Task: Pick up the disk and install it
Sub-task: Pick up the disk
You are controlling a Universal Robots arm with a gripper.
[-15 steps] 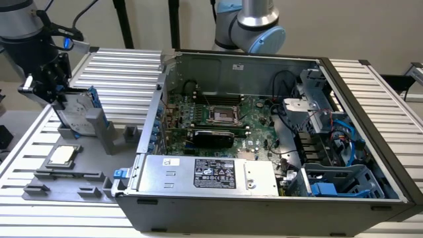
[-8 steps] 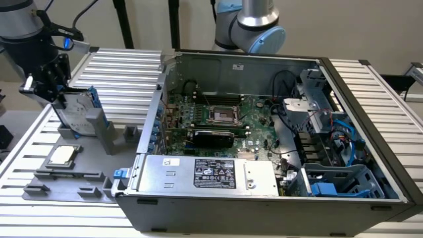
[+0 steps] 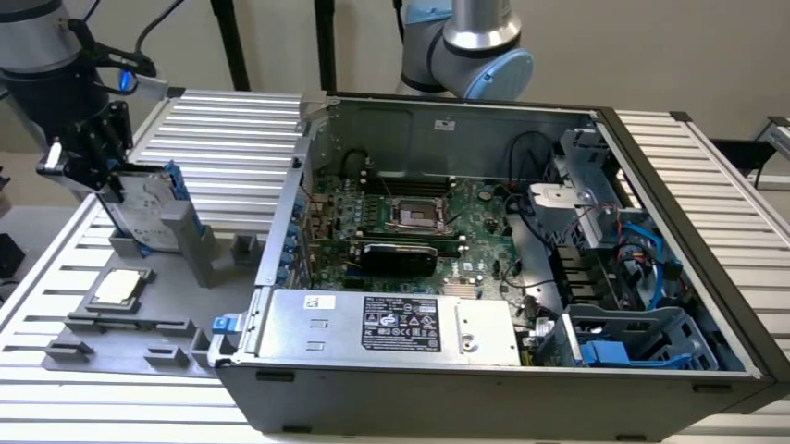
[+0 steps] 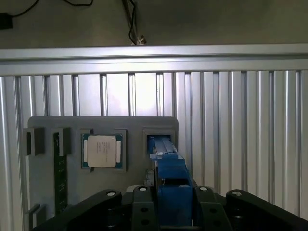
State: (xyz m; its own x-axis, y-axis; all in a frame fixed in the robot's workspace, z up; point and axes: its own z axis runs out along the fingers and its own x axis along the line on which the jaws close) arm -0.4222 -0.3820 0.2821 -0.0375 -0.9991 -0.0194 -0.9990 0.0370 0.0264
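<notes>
The disk (image 3: 146, 217) is a silver-grey drive in a bright blue carrier. It stands on edge in a slot of the grey holder (image 3: 203, 254) at the exterior view's left. My gripper (image 3: 114, 180) comes down on its top end from above. In the wrist view the blue carrier (image 4: 166, 159) runs up between the two black fingers (image 4: 142, 208), which press against its sides, so the gripper (image 4: 173, 195) is shut on the disk. The disk's lower end still sits in the holder's slot.
A small square silver chip (image 3: 117, 287) (image 4: 101, 151) lies in the grey fixture plate (image 3: 129, 338) beside the holder. The open computer case (image 3: 287, 222) fills the exterior view's right, with a power supply (image 3: 395, 324), motherboard and blue drive bay (image 3: 635, 338). Ribbed aluminium table (image 3: 222, 129) surrounds everything.
</notes>
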